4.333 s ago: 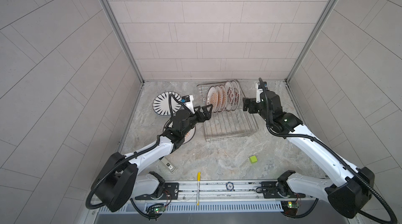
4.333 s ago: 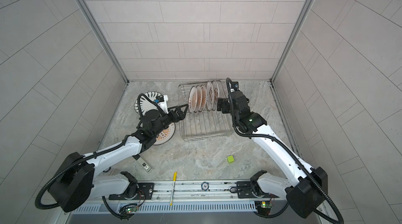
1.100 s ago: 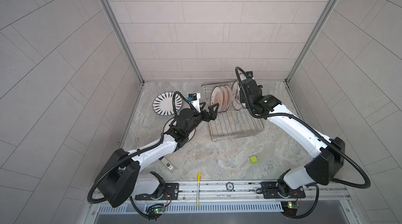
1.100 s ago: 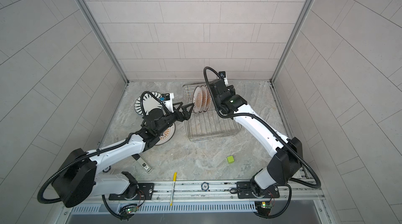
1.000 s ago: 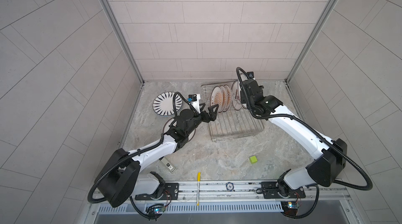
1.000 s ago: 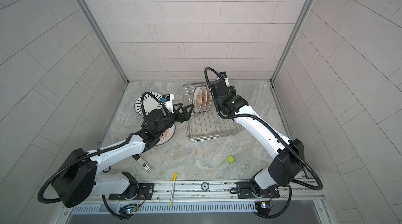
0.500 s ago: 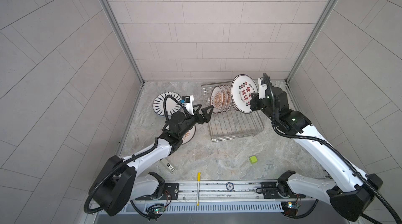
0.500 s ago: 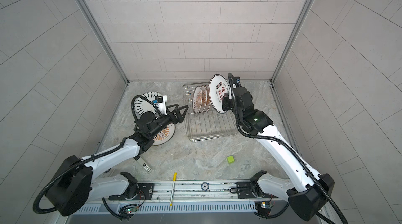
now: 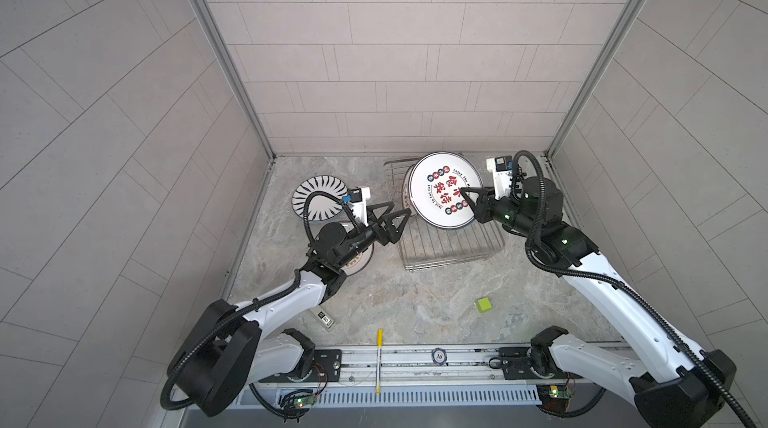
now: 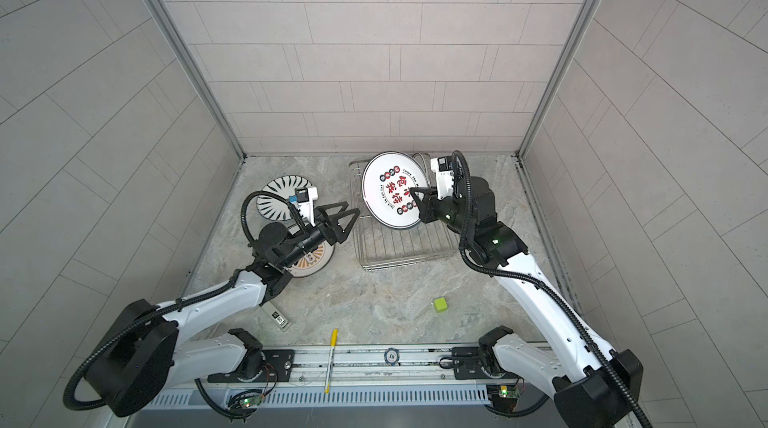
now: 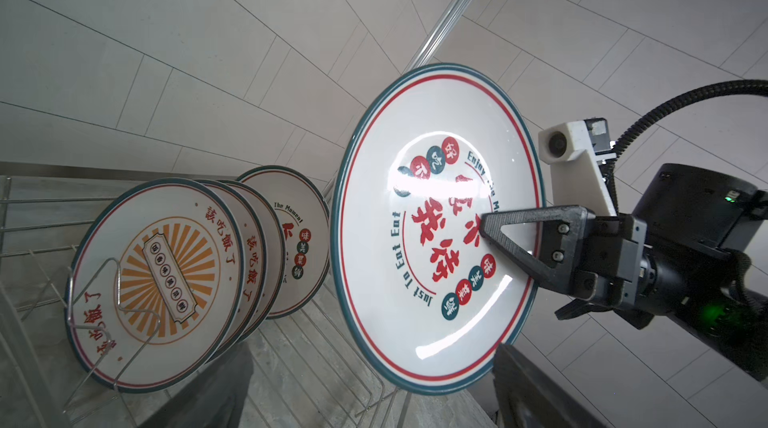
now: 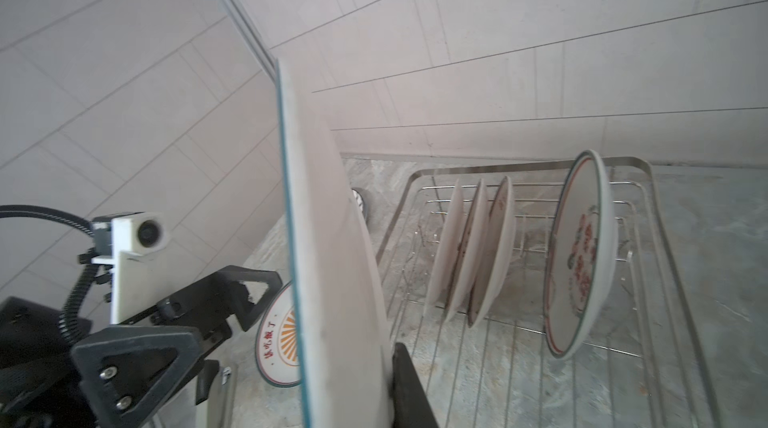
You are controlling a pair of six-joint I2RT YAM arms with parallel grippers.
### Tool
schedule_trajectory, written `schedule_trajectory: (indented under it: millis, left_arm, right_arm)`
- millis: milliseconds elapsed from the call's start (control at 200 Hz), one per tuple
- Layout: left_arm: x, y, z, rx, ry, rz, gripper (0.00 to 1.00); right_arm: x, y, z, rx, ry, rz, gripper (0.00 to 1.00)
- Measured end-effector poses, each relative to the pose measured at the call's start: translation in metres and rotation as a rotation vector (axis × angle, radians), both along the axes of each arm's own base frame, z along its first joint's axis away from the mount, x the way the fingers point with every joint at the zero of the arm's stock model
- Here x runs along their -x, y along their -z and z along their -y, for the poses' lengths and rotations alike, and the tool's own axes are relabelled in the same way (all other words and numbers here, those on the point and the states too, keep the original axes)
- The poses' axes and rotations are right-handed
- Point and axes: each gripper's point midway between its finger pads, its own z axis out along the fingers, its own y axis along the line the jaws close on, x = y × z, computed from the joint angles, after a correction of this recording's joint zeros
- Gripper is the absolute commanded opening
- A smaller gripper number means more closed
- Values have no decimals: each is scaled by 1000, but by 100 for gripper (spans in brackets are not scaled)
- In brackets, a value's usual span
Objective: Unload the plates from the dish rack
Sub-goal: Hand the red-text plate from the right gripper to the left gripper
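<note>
Clearance matters most here: the held plate should go up free of the wire prongs and its standing neighbours before it swings aside. It should stay near upright so the pinch on its rim does not slip.

At far left a dark-blue radial-striped round plate (image 9: 318,197) lies flat on the grey marbled counter (image 9: 374,301). A white plate with an orange sunburst centre (image 10: 311,266) lies near it, partly under the left arm.

The left hand (image 9: 397,220) hovers just beside the left edge of the rectangular silver wire dish rack (image 9: 453,249). Its fingers are apart and empty, pointed toward the held plate, so it is probably there to receive it.

In the rack four white plates (image 11: 153,255) stand on edge. Above them the white round plate with red and black Chinese characters (image 9: 440,193) hangs tilted, seemingly clear of the wires. Its right rim is clamped in the right hand (image 9: 471,199), one finger across the face and the other behind.
</note>
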Motion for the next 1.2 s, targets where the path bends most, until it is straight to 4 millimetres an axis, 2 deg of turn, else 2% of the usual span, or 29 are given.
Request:
schedule_trajectory:
  millis: [80,145,275,360,510,751,786,836,871,1036,1121,1201]
  left_arm:
    - [4,-9,1,27,23,25,85]
    - [7,-15,3,51,44,39,77]
    - [11,-21,5,91,78,44,55]
    - [12,-21,7,106,94,34,50]
    - [13,-22,7,124,107,25,31]
    - [12,-22,7,134,109,8,27]
    - [12,-21,7,134,108,6,22]
    - [11,-21,6,139,105,-5,10]
    - [9,-19,5,142,96,-18,5]
    - [6,-20,-1,163,74,-53,1]
    - [7,-20,-3,161,62,-64,0]
    - [8,-21,-6,147,46,-64,0]
  right_arm:
    - [4,-10,-7,-37,-48,24,0]
    - [8,-15,-11,-62,-76,42,0]
    - [13,-14,-19,-86,-123,48,0]
    - [16,-13,-24,-92,-147,47,0]
    - [19,-16,-29,-102,-171,58,0]
    - [15,-11,-35,-103,-189,45,0]
    - [15,-10,-36,-103,-193,44,0]
    - [15,-10,-38,-104,-199,43,0]
    - [15,-10,-39,-105,-205,46,3]
    - [13,-11,-43,-79,-224,71,8]
    - [12,-11,-45,-73,-227,70,16]
    - [9,-8,-45,-64,-212,59,30]
